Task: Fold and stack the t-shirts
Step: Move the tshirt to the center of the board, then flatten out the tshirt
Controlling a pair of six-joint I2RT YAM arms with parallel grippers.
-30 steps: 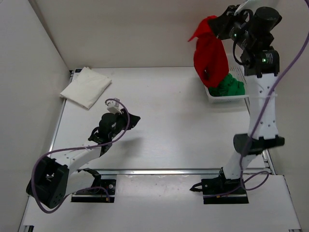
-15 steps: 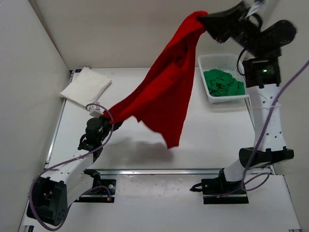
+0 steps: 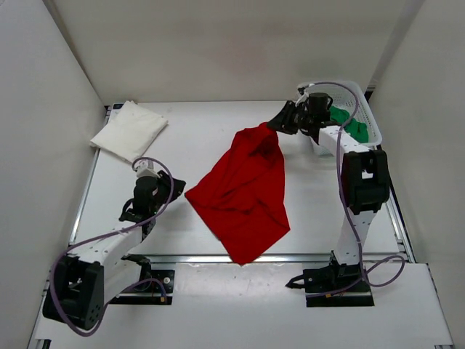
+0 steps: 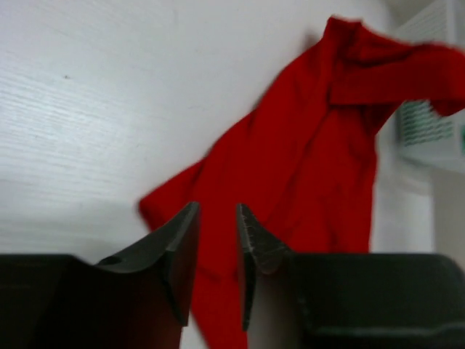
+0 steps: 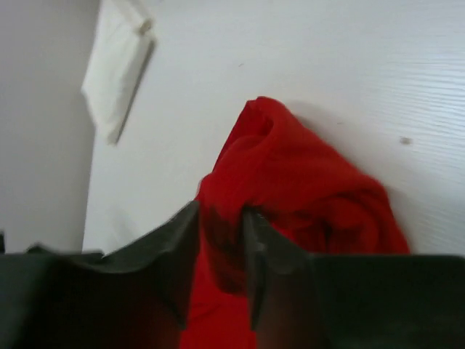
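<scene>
The red t-shirt [image 3: 243, 196] lies opened out in the middle of the table [image 3: 196, 138], roughly flat but askew, its far corner drawn up to a point and its near end reaching toward the front edge; that lie suits a cloth stretched between two corners so that it lands spread for folding. The right gripper [image 3: 283, 122] sits at that far corner; in its wrist view the jaws stand a little apart with red cloth bunched in and behind the gap, and I cannot tell whether they pinch it or have let it go. The left gripper [image 3: 176, 187] is low at the shirt's left corner, just beside the hem; its jaws are narrowly parted, red cloth shows beyond the gap between the tips, and nothing is visibly caught there. The shirt has creases and a lumped top, so it likely needs smoothing before a fold. The white t-shirt [image 3: 129, 131] rests folded at the far left of the table, well apart from the red one, probably as the base of the stack. The basket [image 3: 363, 98] stands at the far right, just behind the right gripper; it holds the green t-shirt [image 3: 356, 131], crumpled and not yet folded; nothing else shows inside it.
</scene>
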